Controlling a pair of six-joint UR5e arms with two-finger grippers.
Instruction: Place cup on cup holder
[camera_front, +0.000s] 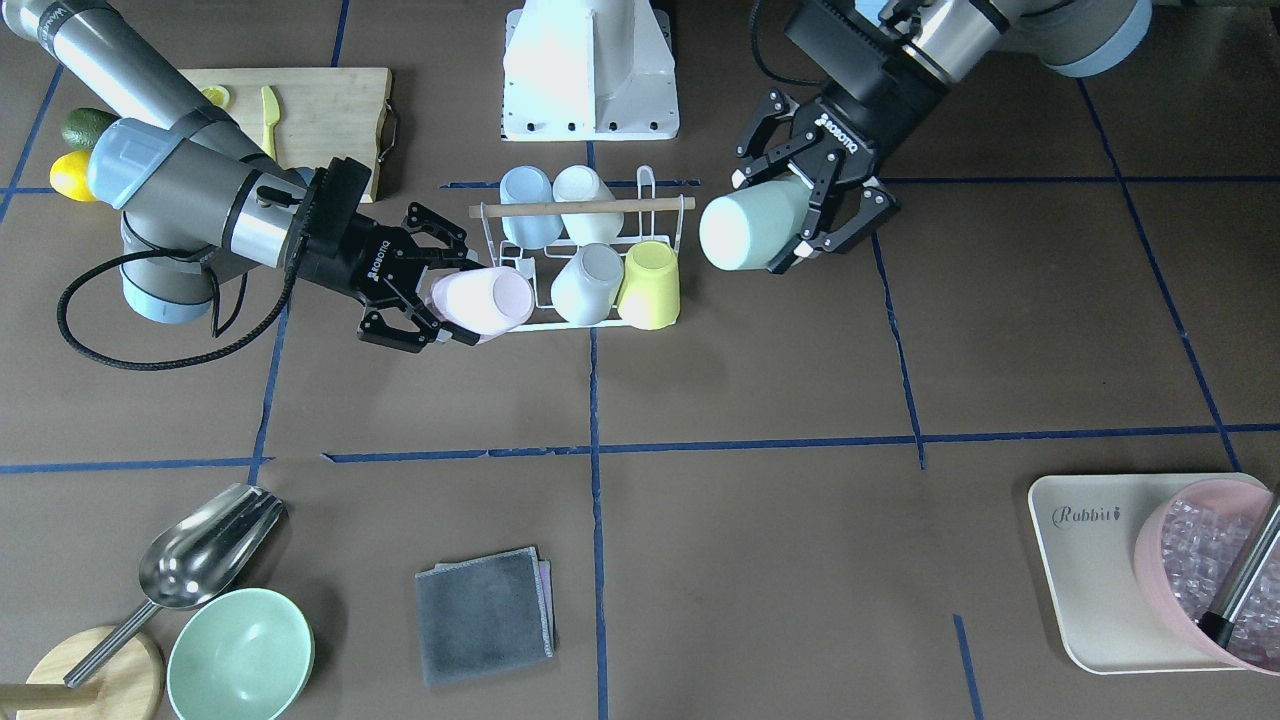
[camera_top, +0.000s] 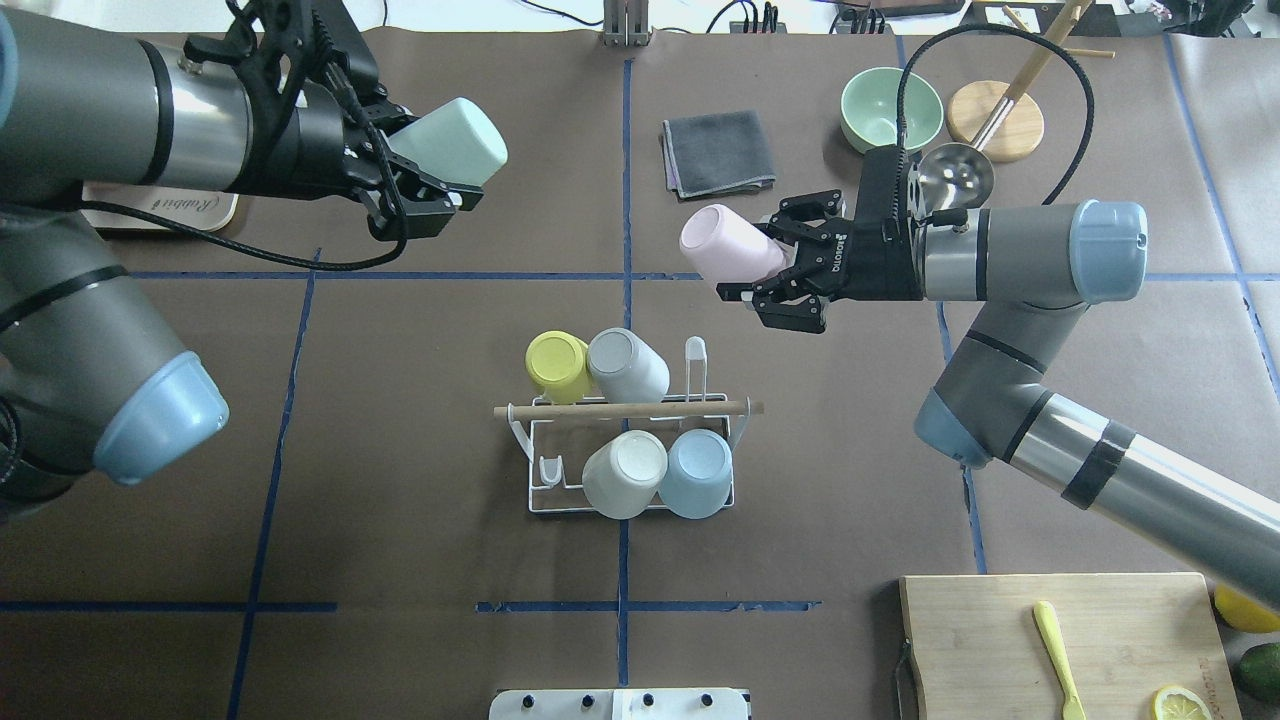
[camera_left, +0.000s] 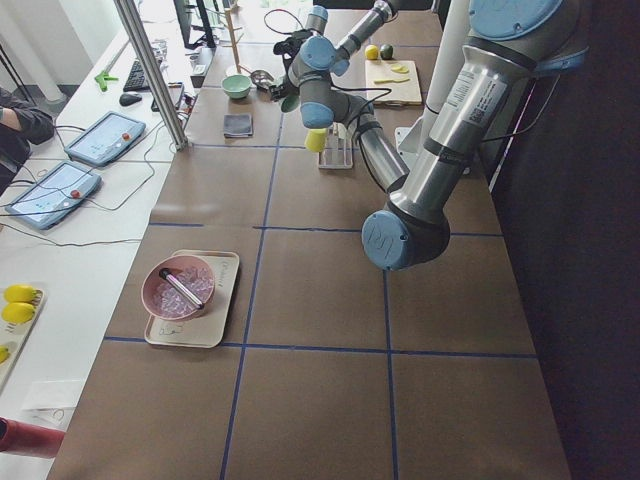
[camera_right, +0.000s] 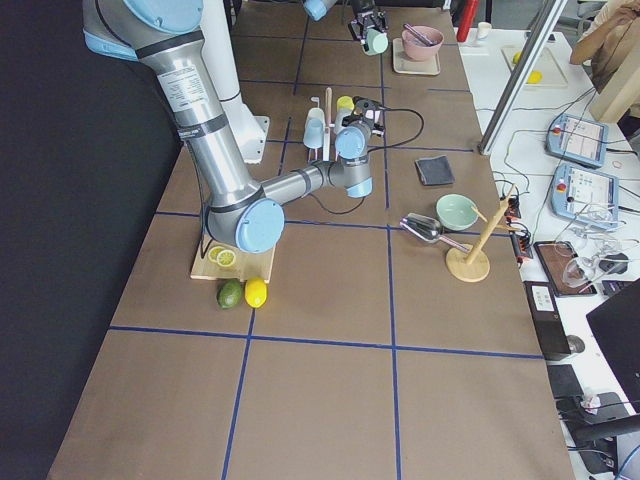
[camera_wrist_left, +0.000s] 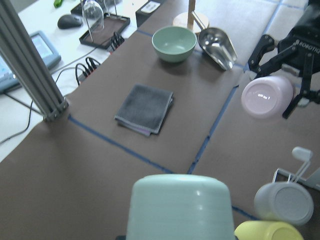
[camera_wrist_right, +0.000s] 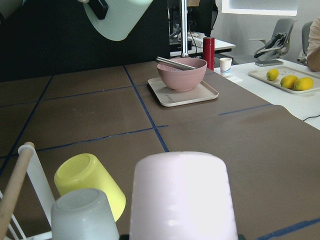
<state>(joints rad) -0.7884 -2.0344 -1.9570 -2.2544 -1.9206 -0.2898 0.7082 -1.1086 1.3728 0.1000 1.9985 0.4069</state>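
Observation:
The cup holder (camera_top: 625, 409), a white wire rack with a wooden rod on top, stands mid-table and carries a yellow, a grey, a white and a blue cup upside down; it also shows in the front view (camera_front: 585, 207). My left gripper (camera_top: 437, 167) is shut on a mint cup (camera_top: 450, 140), held in the air well left of and beyond the rack (camera_front: 745, 232). My right gripper (camera_top: 760, 258) is shut on a pink cup (camera_top: 725, 243), held sideways in the air just beyond the rack's right end (camera_front: 490, 298). One prong (camera_top: 695, 350) at that end stands bare.
A grey cloth (camera_top: 718, 152), green bowl (camera_top: 890, 108), metal scoop (camera_top: 955, 180) and wooden stand (camera_top: 995, 120) lie beyond the right gripper. A cutting board (camera_top: 1060, 640) sits near right. A tray (camera_front: 1090, 560) with a pink bowl of ice (camera_front: 1200, 560) is at the far left.

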